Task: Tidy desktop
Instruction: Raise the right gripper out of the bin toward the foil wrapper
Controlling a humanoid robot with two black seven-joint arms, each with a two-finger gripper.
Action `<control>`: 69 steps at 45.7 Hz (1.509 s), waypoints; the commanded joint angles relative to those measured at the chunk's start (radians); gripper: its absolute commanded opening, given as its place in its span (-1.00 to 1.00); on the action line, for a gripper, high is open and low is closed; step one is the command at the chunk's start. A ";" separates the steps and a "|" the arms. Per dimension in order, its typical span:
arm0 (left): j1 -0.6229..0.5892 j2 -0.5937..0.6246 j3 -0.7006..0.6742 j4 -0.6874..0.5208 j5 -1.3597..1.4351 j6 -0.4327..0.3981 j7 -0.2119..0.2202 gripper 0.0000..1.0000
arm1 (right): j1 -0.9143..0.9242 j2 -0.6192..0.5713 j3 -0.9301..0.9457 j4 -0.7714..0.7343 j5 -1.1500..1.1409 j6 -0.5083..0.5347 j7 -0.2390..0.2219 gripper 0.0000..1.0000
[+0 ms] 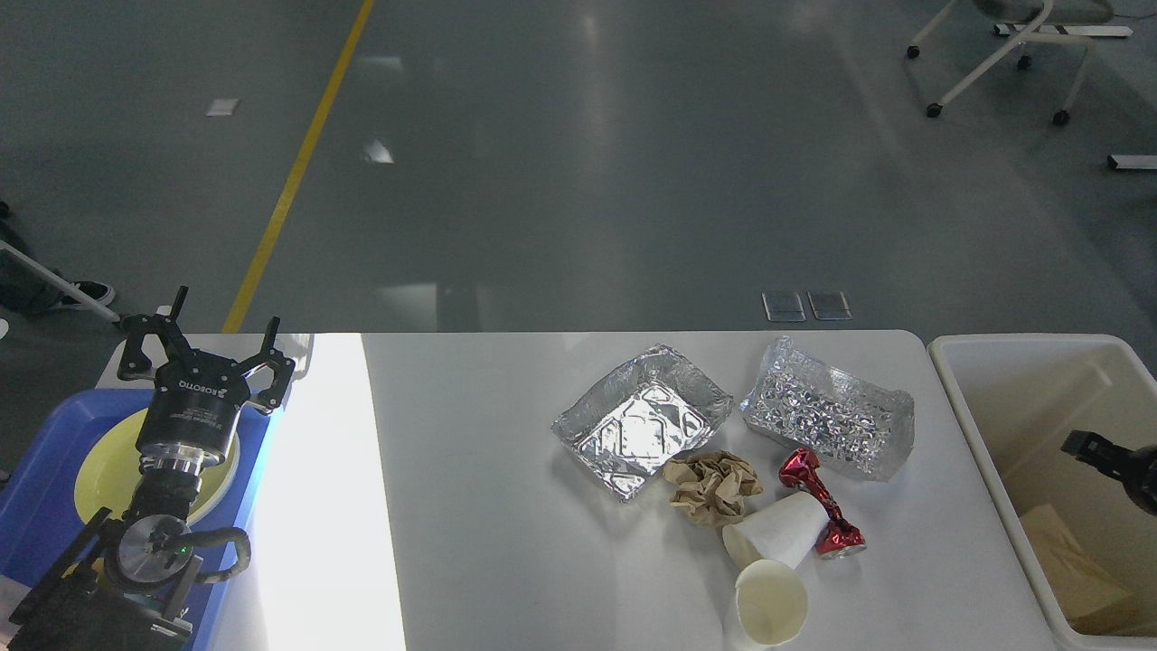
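The white desktop [488, 524] carries litter on its right half: two foil trays [642, 423] [827, 409], a crumpled brown paper ball [714, 486], a crushed red can [821, 504], a paper cup on its side [777, 532] and an upright paper cup [768, 604]. My left gripper [221, 325] stands open and holds nothing at the far left, above the blue tray. Only a dark part of my right gripper [1098, 449] shows at the right edge, above the cream bin and well clear of the litter.
A cream bin [972, 425] stands off the desktop's right end with a brown paper piece [1076, 565] at its bottom. A blue tray [36, 515] with a yellow plate [99, 475] sits at the left end. Beyond the desktop is grey floor and a chair [1012, 45].
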 commanded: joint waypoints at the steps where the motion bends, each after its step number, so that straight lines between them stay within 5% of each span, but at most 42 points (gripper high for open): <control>1: 0.000 0.002 0.000 0.000 0.000 0.000 0.000 0.94 | 0.217 -0.049 -0.083 0.132 -0.109 0.170 -0.030 1.00; 16: 0.000 0.000 0.002 0.000 0.000 0.000 0.000 0.94 | 0.850 0.065 -0.476 0.511 -0.053 0.543 -0.030 1.00; 30: 0.000 0.000 0.002 0.000 0.000 -0.001 -0.002 0.94 | 1.280 0.295 -0.587 0.874 0.154 0.680 -0.030 1.00; 43: 0.000 0.000 0.000 0.000 0.000 0.000 -0.002 0.94 | 1.544 0.358 -0.504 1.117 0.230 0.657 -0.030 1.00; 69: 0.000 0.002 0.000 0.000 0.000 0.000 0.000 0.94 | 1.423 0.362 -0.505 1.097 0.257 0.510 -0.028 1.00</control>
